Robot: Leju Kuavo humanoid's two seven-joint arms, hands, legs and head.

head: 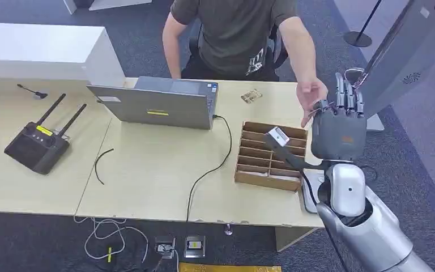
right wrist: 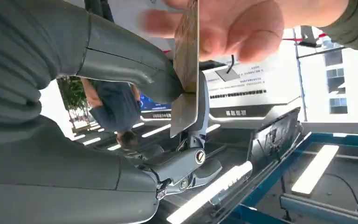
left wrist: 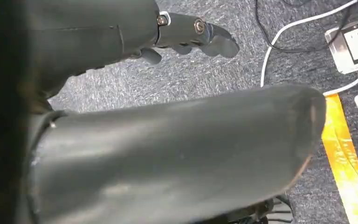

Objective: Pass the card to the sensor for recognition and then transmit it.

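While the right hand (head: 338, 131) is raised above the table's (head: 147, 164) right end, its back faces the head camera and its dark fingers (head: 346, 96) point upward and stand fairly straight; in the right wrist view the thumb and a finger pinch the lower part of the card (right wrist: 186, 70), which stands edge-on between them; the person's hand (right wrist: 233, 25) grips the same card at its other end, so both hold it at once. From the head view the person's hand (head: 311, 96) reaches in just beside the robot's fingers, touching or nearly touching them; the card itself cannot be made out there. The silver right arm (head: 374, 232) rises from the lower right corner, forearm tilted up toward the person; the hand sits above the right edge of a brown slotted cardboard tray (head: 269, 156). The left hand (left wrist: 191, 35) hangs over grey carpet, its fingers loosely apart and holding nothing; an open laptop (head: 158, 105) lies in the middle of the table.
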